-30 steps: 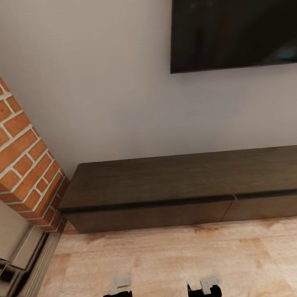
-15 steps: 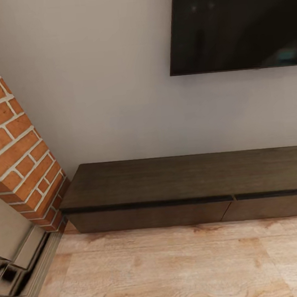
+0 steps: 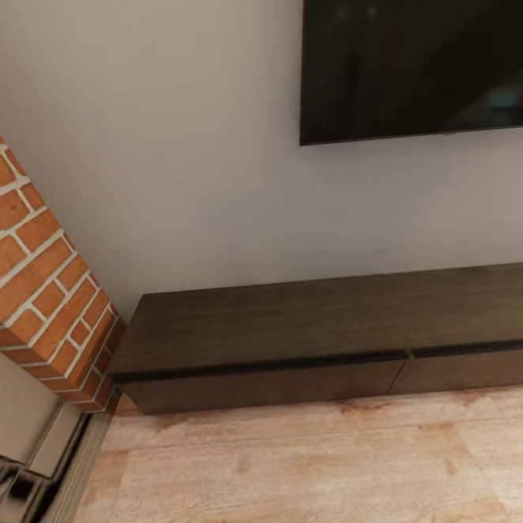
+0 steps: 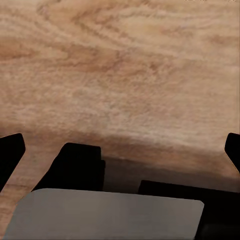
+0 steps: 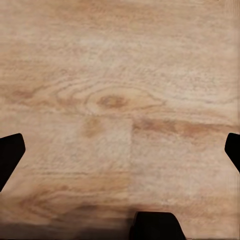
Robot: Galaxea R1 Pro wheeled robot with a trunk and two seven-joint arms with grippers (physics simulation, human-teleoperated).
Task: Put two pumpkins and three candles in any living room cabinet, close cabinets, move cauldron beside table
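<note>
Against the pale wall, the cabinet (image 3: 332, 338) sits on the wood floor (image 3: 312, 479), long and low, dark brown. Both visible drawer fronts are flush and closed, with a seam between them right of centre; top surface is bare. Wall TV (image 3: 413, 46) hangs above its right half, screen dark. Brick fireplace (image 3: 34, 289) stands just beside the cabinet's left end, with a metal-looking surround at its base (reflective, detail unclear).

Left wrist view: left gripper (image 4: 120, 142) points down at the floor boards. Its two black fingertips (image 4: 11, 150) show at opposite edges of the picture, so the jaws are spread wide with nothing between them. Dark blocky shapes and a grey plate sit at the near edge; can't tell what they belong to.

Right wrist view: right gripper (image 5: 120, 150) likewise faces plain floor, a knot in the grain ahead of it. Fingertips (image 5: 10, 150) sit wide apart at the picture edges, holding nothing.
</note>
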